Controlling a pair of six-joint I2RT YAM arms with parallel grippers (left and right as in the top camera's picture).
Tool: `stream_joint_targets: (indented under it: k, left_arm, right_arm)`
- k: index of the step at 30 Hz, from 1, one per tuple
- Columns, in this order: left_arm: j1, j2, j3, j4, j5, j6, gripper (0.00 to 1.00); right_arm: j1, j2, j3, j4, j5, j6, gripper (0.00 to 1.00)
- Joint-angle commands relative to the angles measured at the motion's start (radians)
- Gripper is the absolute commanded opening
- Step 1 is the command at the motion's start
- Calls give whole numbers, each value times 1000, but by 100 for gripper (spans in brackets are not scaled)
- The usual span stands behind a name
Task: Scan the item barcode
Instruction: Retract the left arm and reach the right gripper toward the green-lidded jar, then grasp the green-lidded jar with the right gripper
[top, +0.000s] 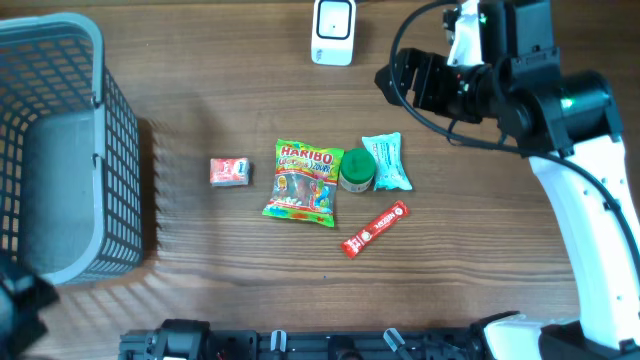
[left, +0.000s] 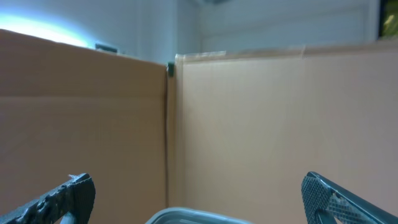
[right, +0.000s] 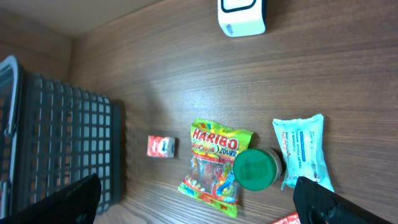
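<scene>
Both hands stood wide and empty. The right hand (top: 402, 80) hung over the far right of the bench (top: 200, 280), near the white barcode scanner (top: 333, 32) at the far edge. Mid-bench lay a Haribo bag (top: 303, 181), with a green-lidded jar (top: 357, 169) touching its right side. Also there were a pale blue tissue pack (top: 387, 161), a red stick pack (top: 375, 229) and a small red box (top: 229, 171). A grey basket (top: 60, 150) stood at the left. The left hand (left: 199, 199) faced brown cardboard panels (left: 267, 124).

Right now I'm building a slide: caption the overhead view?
Haribo bag, green-lidded jar, blue packet, red stick and red box on a wooden table, grey basket and white scanner nearby.
</scene>
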Motion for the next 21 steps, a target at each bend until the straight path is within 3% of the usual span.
stream_joint_targets:
  k: [1,5,12,21]
  left_arm:
    - [63,-93,-2,-47,206,-130,100]
    - [69,-158,-2,-107,315,-145,100]
    - [66,-183,-2,-119,343,-145,100]
    - [66,-183,-2,-28,332,-145,100]
  right_arm:
    - [27,52,21,-26,68,64,100]
    - [128,171,21,-122,275,185,100]
    - [253,436,21,-184,244,297,100]
    - [256,489,-46,-163,219,345,100]
